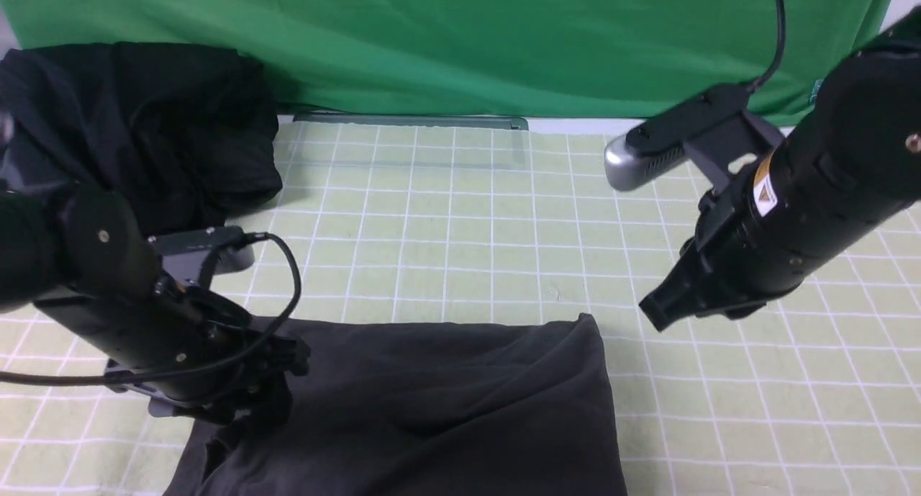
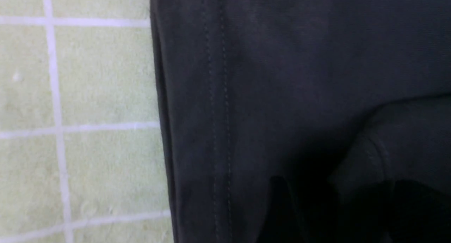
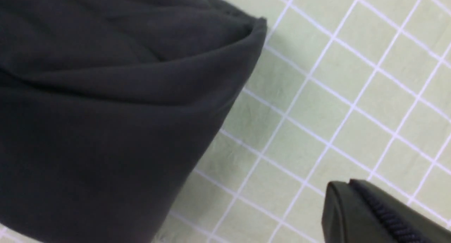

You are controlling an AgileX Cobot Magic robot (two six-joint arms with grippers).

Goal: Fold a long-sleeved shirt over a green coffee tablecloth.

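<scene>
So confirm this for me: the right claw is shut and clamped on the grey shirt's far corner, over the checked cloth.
Not quite. The right claw is shut, but it holds nothing: it hangs clear of the grey shirt, above the bare checked cloth to the side of that corner. The front view shows the gap, and the right wrist view agrees.

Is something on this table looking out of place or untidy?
Yes. A crumpled pile of black garments sits at the far left corner of the checked tablecloth, unfolded, while the grey shirt lies folded near the front edge.
</scene>
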